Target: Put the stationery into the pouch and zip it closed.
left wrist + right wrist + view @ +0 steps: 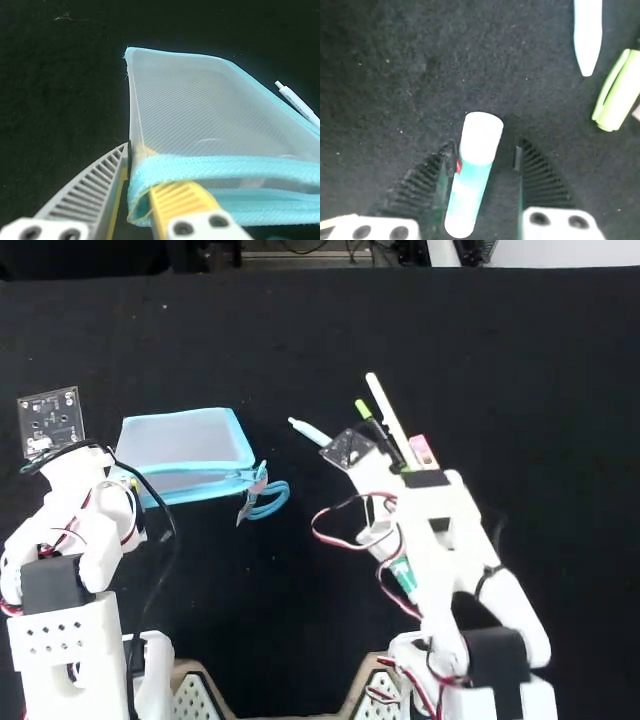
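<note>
**A:** Where do things stand?

**B:** On the black bench (300, 330) lies the translucent mesh pouch with light-blue trim (200, 115). The left gripper (137, 170) has its fingers clamped on a corner of the zip edge.

**A:** And the right?

**B:** The right gripper (484, 144) has its fingers spread either side of a white-and-green glue stick (472, 175), not pinching. A lime-green marker (615, 90) lies near, outside the pouch.

**A:** So it's the first pick?

**B:** I'd judge so. Next the fingers should close on the stick, lift it and carry it to the pouch mouth.
</note>
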`<state>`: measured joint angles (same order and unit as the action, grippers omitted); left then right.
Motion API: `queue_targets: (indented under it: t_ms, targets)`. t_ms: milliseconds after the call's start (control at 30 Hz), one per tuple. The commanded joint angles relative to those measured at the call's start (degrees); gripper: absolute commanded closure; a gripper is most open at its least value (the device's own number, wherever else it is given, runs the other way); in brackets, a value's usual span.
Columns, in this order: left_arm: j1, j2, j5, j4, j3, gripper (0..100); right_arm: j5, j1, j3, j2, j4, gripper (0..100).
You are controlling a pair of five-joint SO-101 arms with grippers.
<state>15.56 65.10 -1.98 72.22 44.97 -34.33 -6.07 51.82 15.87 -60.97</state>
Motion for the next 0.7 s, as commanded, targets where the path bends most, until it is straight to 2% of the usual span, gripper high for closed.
queue_targets:
  t_ms: [0,167,500,567,633,667]
  targets:
    - [0.48,0.62,0.70,-0.79,-1.01,97,3.60,1.23,-5.76,-2.33,-1.14,81.9]
    - [0.48,0.62,0.70,-0.79,-1.01,97,4.22,0.88,-6.64,-5.14,-0.88,81.9]
    - [0.48,0.62,0.70,-0.79,-1.01,97,4.31,1.23,-2.51,-8.13,6.15,82.3]
    - [0.48,0.62,0.70,-0.79,-1.01,97,4.31,1.32,-2.68,-7.08,5.36,87.1]
    - [0.48,0.62,0.70,-0.79,-1.01,97,4.31,1.32,-3.47,-4.88,3.52,98.5]
    - [0.48,0.62,0.70,-0.79,-1.01,97,4.31,1.23,-4.26,-3.47,1.93,98.9]
